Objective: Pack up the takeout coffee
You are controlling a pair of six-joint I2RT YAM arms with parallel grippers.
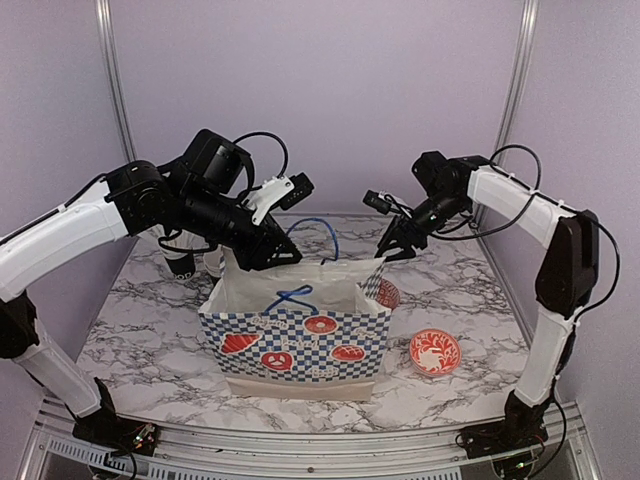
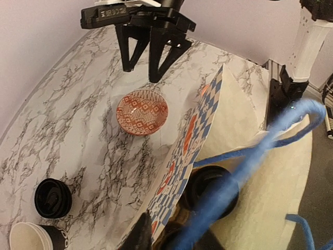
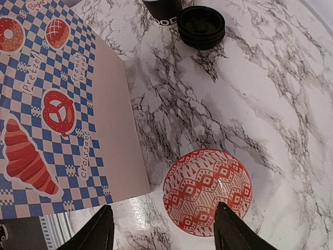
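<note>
Hovering above the paper bag (image 1: 300, 335), where two lidded coffee cups sit inside, my left gripper (image 1: 278, 252) hides how far it is open while my right gripper (image 3: 164, 206) gapes empty; the blue handle (image 2: 255, 156) could catch the left gripper on lifting out, tipping the bag.

One bag (image 1: 295, 345), two bowls (image 1: 435, 352), one open cup (image 2: 34, 238) on the table (image 1: 150, 340), two lidded cups (image 2: 205, 182) inside the bag, one loose lid (image 2: 52, 198), two arms (image 1: 60, 235).
</note>
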